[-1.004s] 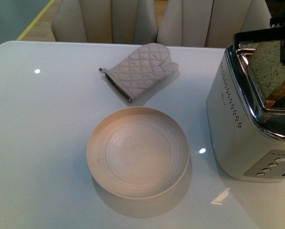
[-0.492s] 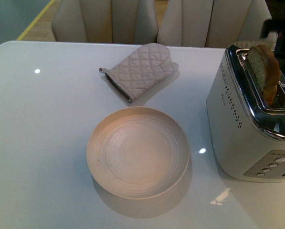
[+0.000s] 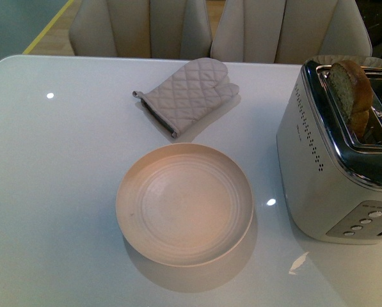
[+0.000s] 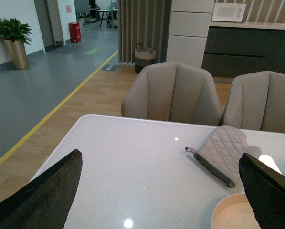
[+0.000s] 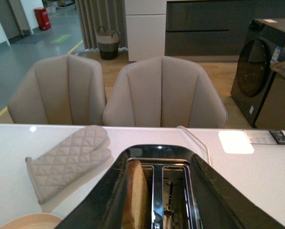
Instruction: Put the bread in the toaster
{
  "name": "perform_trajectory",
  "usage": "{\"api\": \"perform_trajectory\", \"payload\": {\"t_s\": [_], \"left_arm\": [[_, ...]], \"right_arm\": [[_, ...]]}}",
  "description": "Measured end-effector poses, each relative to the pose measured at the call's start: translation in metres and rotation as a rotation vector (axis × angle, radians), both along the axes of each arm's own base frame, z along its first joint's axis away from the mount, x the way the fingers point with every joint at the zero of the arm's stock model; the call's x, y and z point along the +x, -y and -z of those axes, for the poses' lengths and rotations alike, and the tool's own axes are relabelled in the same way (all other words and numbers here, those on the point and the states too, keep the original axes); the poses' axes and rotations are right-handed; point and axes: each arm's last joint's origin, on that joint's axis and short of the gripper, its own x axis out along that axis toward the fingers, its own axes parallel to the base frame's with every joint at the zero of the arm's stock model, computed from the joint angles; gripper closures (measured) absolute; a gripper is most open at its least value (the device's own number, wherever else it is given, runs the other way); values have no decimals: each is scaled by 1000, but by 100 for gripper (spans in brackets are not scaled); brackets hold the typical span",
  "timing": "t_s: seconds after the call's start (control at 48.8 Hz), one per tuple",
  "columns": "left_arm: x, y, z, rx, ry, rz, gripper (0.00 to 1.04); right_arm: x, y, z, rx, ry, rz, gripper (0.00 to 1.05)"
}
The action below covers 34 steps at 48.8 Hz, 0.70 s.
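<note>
Gone from the front view's upper right is the dark end effector that stood over the toaster [image 3: 334, 160] half a second ago; the bread [image 3: 352, 94] now stands free, upright in the toaster's left slot, its rounded crust poking above the chrome top. At the frame's centre sits the beige plate [image 3: 134, 225], with the quilted oven mitt [image 3: 187, 94] above it on the white desk [image 3: 50, 192], well apart from the toaster at the right edge.

In the left wrist view, the left end effector [image 4: 161, 195] is spread wide, its dark fingers [image 4: 42, 195] in the two lower corners with nothing between them. The mitt [image 4: 221, 152] lies at centre right, and the plate's [image 4: 228, 214] rim shows at the bottom.

In the right wrist view, the right end effector [image 5: 156, 191] is spread and holds nothing, its fingers [image 5: 214, 195] flanking the toaster [image 5: 157, 151] at bottom centre. The bread [image 5: 135, 195] stands in the left slot. The mitt [image 5: 66, 160] lies at lower left.
</note>
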Motion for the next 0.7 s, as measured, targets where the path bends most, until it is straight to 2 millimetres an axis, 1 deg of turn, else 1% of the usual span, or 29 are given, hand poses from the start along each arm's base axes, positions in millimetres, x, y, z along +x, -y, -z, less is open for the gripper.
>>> {"api": "perform_trajectory", "payload": {"t_s": [0.082,0.102,0.123,0.184,0.471,0.512,0.574,0.697], "left_arm": [[0,0,0,0,0,0,7],[0,0,0,0,0,0,7],[0,0,0,0,0,0,7],[0,0,0,0,0,0,7],[0,0,0,0,0,0,7],[0,0,0,0,0,0,7],[0,0,0,0,0,0,7],[0,0,0,0,0,0,7]], "right_arm": [[-9,7,6,-6,6,-2,79],[-12,9,8,-7,9,-1,84],[-13,10,9,-7,11,-1,87],[-21,15,15,-13,10,0,103],[-40,25,28,-17,7,2,103],[-43,30,30,-16,6,-24,103],[-47,36,32,-16,8,5,103],[-54,37,35,-16,9,4,103]]}}
